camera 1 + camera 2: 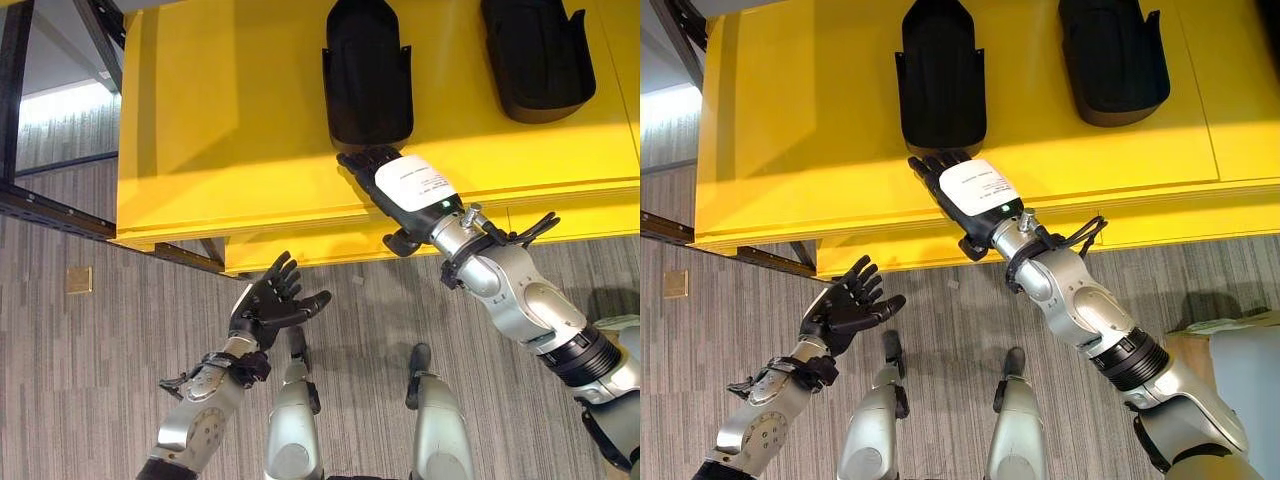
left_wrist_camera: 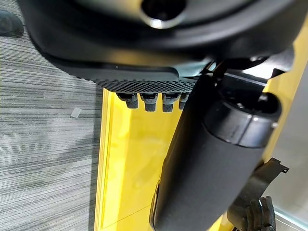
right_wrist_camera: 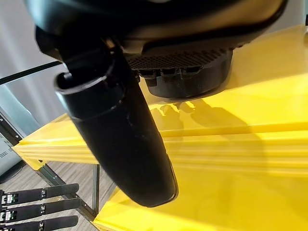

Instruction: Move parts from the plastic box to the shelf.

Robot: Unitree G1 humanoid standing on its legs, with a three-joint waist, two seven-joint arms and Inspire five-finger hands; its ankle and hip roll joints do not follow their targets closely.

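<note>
Two black moulded parts lie on the yellow shelf (image 1: 220,130), one near the middle (image 1: 367,70) and one further right (image 1: 535,55). My right hand (image 1: 395,180) reaches over the shelf's front edge. It is open, its fingers straight, and their tips are at the near end of the middle part (image 3: 192,86). The hand holds nothing. My left hand (image 1: 268,300) hangs open and empty over the carpet, just in front of and below the shelf edge. Its thumb (image 2: 207,163) points to the right.
A dark metal frame (image 1: 50,205) runs along the shelf's left side. Grey carpet lies below, with a small brown floor plate (image 1: 79,279). The edge of a pale container (image 1: 1245,370) shows at the lower right.
</note>
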